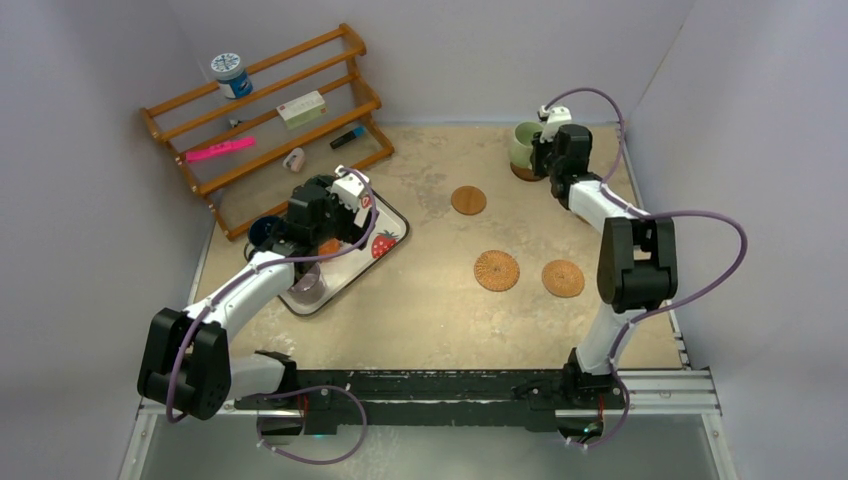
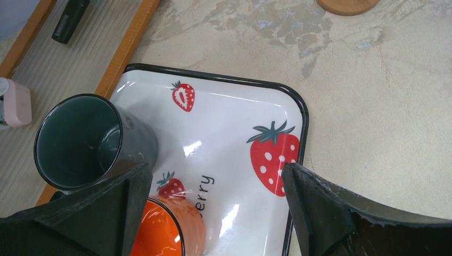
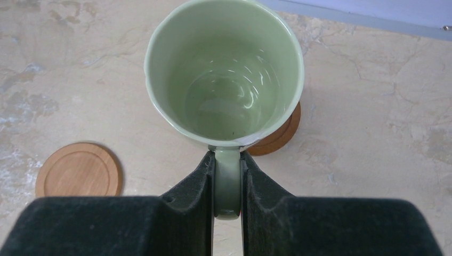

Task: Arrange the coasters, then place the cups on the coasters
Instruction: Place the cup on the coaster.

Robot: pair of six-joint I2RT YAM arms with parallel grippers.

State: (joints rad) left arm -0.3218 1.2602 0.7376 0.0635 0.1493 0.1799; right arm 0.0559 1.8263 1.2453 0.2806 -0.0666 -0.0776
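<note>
Cup: glossy, pale green, round-mouthed

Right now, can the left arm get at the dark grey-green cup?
Probably yes. The left gripper hangs open over the tray, the dark grey-green cup just beside one finger, its rim uncovered. The orange cup crowds it closely, though.

The pale green cup is held upright above the table's 1 o'clock. Its handle is pinched in the right gripper, and a brown coaster shows under its base. The wicker coaster lies mid-table, with a textured coaster at its 3 o'clock and a smooth coaster at its 11. At the table's 9 o'clock cluster the dark grey-green cup, orange cup, purple-grey cup and dark blue cup.
</note>
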